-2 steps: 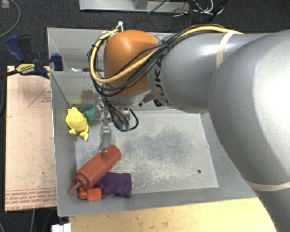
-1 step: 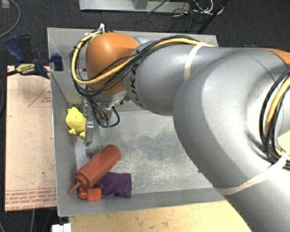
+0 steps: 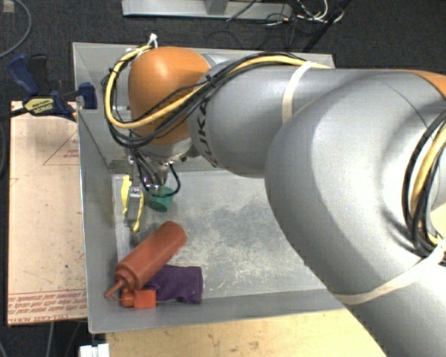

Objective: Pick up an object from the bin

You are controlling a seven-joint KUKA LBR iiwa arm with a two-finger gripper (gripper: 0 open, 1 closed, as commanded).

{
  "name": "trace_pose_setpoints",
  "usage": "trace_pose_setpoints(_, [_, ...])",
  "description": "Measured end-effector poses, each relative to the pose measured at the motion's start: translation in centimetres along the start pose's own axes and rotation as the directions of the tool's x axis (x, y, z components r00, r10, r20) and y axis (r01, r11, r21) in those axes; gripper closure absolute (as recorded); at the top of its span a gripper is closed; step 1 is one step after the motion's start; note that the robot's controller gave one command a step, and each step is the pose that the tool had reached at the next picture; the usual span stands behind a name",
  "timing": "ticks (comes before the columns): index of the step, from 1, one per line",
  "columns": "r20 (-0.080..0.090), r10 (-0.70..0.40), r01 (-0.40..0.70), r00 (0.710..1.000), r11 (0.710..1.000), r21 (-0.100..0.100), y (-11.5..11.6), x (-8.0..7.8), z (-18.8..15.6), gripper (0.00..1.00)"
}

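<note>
**A:** Where was the tool (image 3: 150, 186)?

**B:** Low in the bin (image 3: 238, 222), near the wall on the view's left, under the orange wrist cover (image 3: 163, 88). I couldn't tell whether it was released or clenched.

**A:** What lay nearest?

**B:** A small green piece (image 3: 162, 199) was just right of it in the view.

**A:** And the rest?

**B:** Nearer the front, a red-brown squeeze bottle (image 3: 150, 257) lay slantwise. A purple cloth (image 3: 180, 282) and an orange block (image 3: 141, 298) were beside its nozzle end.

**A:** The coming move?

**B:** I judged a short drop onto the green piece, since nothing showed in its grasp.
</note>
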State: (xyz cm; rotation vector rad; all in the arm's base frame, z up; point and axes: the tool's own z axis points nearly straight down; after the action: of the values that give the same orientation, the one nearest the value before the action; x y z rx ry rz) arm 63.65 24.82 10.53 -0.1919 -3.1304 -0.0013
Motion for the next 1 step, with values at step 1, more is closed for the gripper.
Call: trace_pose_setpoints(1, [0.011, -0.010, 0.010, 1.000, 1.000, -0.004, 0.19, -0.11, -5.20, 0.00])
